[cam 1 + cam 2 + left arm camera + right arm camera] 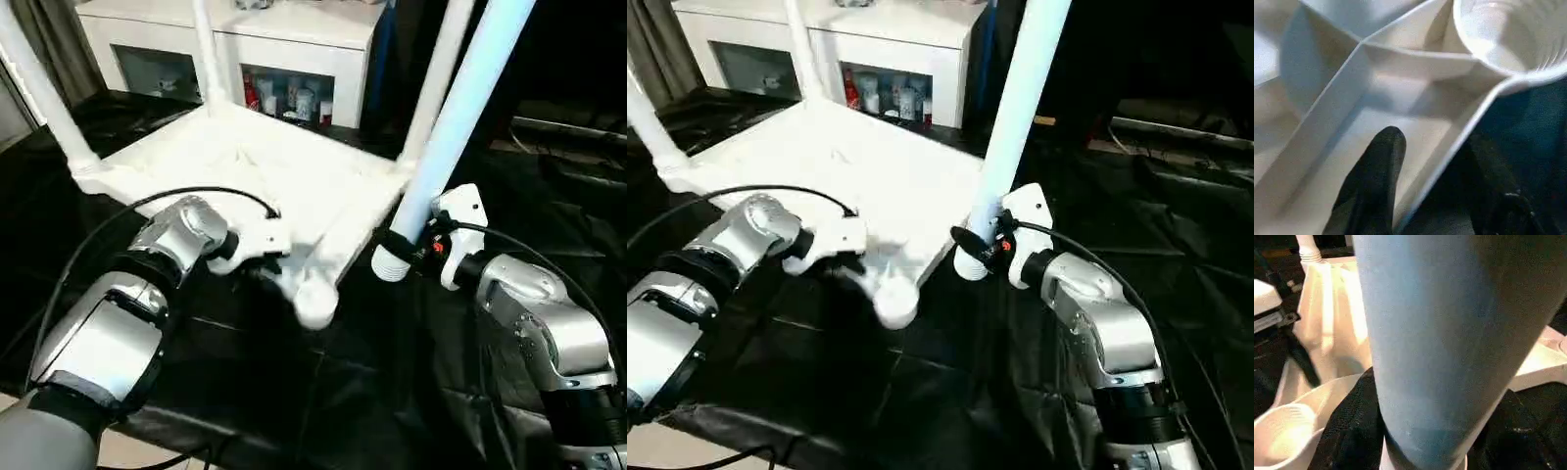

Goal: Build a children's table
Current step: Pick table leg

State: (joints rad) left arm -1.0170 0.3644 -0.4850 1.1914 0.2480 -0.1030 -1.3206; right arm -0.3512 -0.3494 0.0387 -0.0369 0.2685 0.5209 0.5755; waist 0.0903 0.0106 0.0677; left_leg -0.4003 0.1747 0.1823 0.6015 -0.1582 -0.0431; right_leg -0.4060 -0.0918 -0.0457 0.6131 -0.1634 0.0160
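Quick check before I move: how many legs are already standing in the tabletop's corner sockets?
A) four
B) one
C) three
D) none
C: three legs rise from the far and side corners of the upturned tabletop, the near socket is empty, and the right gripper holds the fourth leg beside it.

Cabinet point(294, 39): white, low, at the far side, with two glass-fronted compartments.
Bottles point(289, 96): small bottles and cans, one red, behind the glass of the compartment further right.
Sheet point(294, 392): black, creased, glossy, covering the floor in the foreground and to both sides.
Curtain point(54, 39): grey-brown, hanging beside the cabinet at the far left.
Floor point(127, 452): a pale strip showing past the sheet's near edge.
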